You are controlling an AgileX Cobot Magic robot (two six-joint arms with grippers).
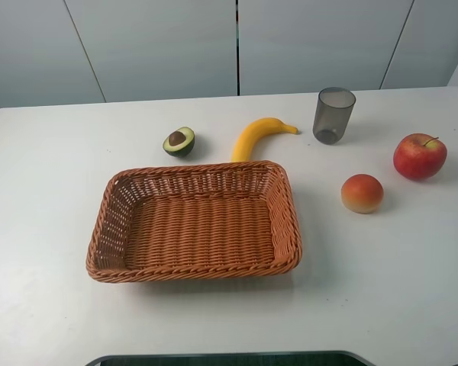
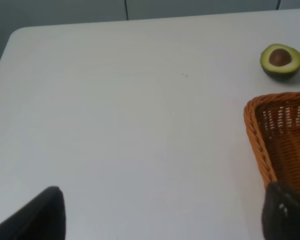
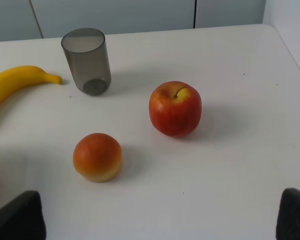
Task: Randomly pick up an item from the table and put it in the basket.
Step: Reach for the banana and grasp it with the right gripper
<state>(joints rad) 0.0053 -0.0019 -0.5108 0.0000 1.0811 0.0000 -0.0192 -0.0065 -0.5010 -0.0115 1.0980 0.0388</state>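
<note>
The yellow banana (image 1: 254, 137) lies on the white table (image 1: 46, 191) just behind the far rim of the orange-brown wicker basket (image 1: 107, 221). The basket holds nothing. The banana's tip end also shows in the right wrist view (image 3: 15, 82). My left gripper (image 2: 160, 220) is open and empty over bare table left of the basket's corner (image 2: 257, 135). My right gripper (image 3: 155, 220) is open and empty, nearer than the fruit on the right. Neither gripper shows in the exterior high view.
A halved avocado (image 1: 179, 142) lies left of the banana. A grey tumbler (image 1: 333, 115) stands right of it. A red apple (image 1: 419, 156) and an orange-red round fruit (image 1: 362, 193) sit right of the basket.
</note>
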